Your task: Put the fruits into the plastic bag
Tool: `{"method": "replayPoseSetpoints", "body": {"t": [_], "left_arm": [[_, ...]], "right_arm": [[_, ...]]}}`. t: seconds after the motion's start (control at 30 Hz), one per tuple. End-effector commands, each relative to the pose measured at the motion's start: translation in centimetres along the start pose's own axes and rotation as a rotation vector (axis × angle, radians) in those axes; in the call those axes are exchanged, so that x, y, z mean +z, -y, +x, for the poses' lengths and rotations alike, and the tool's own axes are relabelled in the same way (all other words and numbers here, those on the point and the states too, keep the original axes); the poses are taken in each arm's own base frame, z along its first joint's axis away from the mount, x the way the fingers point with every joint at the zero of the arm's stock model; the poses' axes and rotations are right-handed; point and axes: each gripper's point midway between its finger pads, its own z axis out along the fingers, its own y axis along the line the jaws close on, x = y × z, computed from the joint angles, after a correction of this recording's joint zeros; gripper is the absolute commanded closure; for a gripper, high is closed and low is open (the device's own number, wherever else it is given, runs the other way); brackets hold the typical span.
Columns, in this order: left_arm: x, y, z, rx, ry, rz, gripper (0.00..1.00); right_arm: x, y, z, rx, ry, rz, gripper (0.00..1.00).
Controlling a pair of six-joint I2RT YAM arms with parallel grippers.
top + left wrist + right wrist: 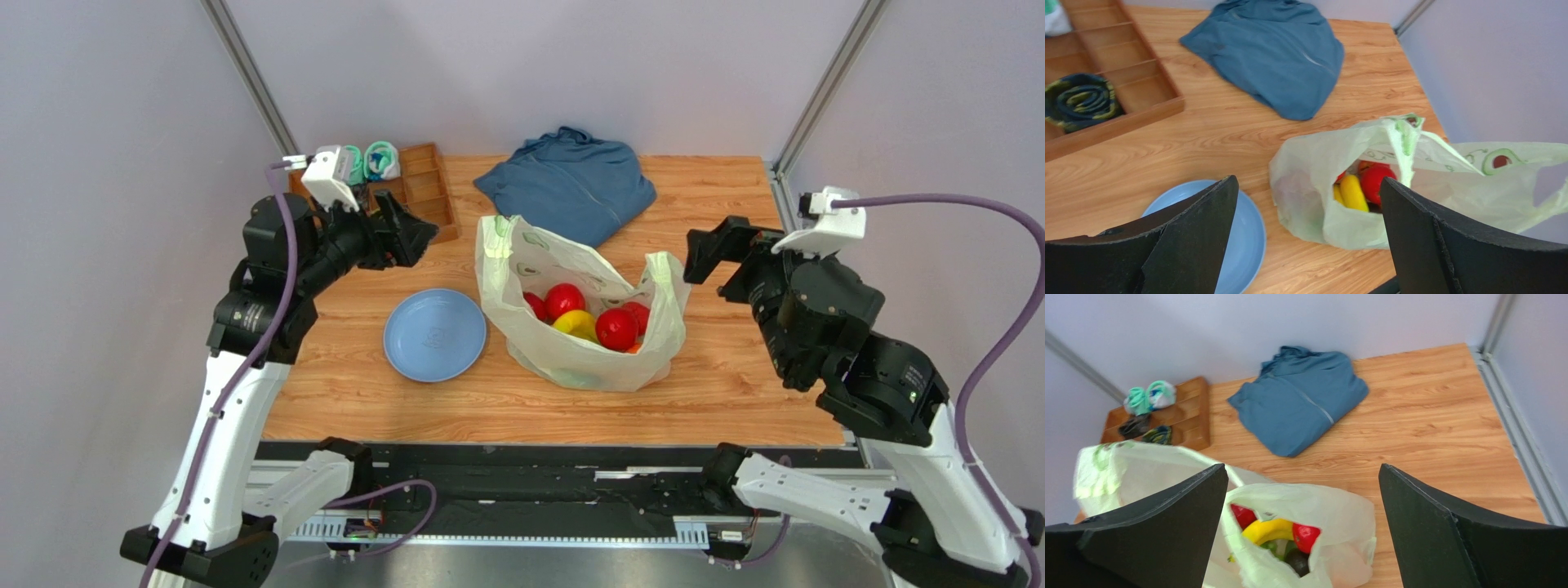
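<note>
Your left gripper (411, 233) is hanging wide open and holding nothing, raised just in front of the wooden tray (423, 184). Your right gripper (709, 251) is likewise spread wide and carrying nothing, hovering just right of the plastic bag (540, 263). The bag is sitting mid-table between them with its mouth gaping upward, and the fruits (566, 299) you can see are all lying inside it (so the job is looking close to finished, by my reading).

The risk is coming from the bag itself. It is thin and slumping, so if you are bringing a finger in low you are likely to snag a handle loop (1411, 130) or drag the plastic. That would tip the bag and roll fruit out toward the blue plate (433, 335).

The right wrist view is looking straight down the mouth, showing the banana (1275, 530) over a dark avocado (1296, 561), which the top view is hiding. The left wrist view is giving you the bag's side and a rolled sock (1079, 101) in the tray. Only the top view is showing both arms at once.
</note>
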Motion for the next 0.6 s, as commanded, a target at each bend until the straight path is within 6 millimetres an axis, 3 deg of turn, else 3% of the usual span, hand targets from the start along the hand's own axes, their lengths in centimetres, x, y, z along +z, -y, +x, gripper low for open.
{"method": "replayPoseSetpoints", "body": {"t": [0.0, 0.03, 0.2, 0.3, 0.57], "left_arm": [[-3.3, -1.7, 0.5, 0.074, 0.006, -0.099, 0.05], [-4.0, -1.8, 0.6, 0.087, 0.010, -0.107, 0.05], [-8.8, -2.3, 1.9, 0.145, 0.046, -0.166, 0.04], [-10.7, -2.6, 3.2, 0.134, 0.068, -0.182, 0.02], [-13.4, -4.0, 5.2, 0.111, 0.086, -0.262, 0.01]], "right_arm": [[1.5, 2.9, 2.7, 0.034, -0.125, 0.089, 0.01], [1.8, 3.4, 3.7, 0.063, -0.149, 0.108, 0.01], [0.0, 6.6, 3.5, 0.136, -0.059, 0.176, 0.01], [-1.1, 8.1, 4.1, 0.163, -0.003, 0.204, 0.01], [-1.9, 9.9, 6.1, 0.168, 0.025, 0.240, 0.02]]}}
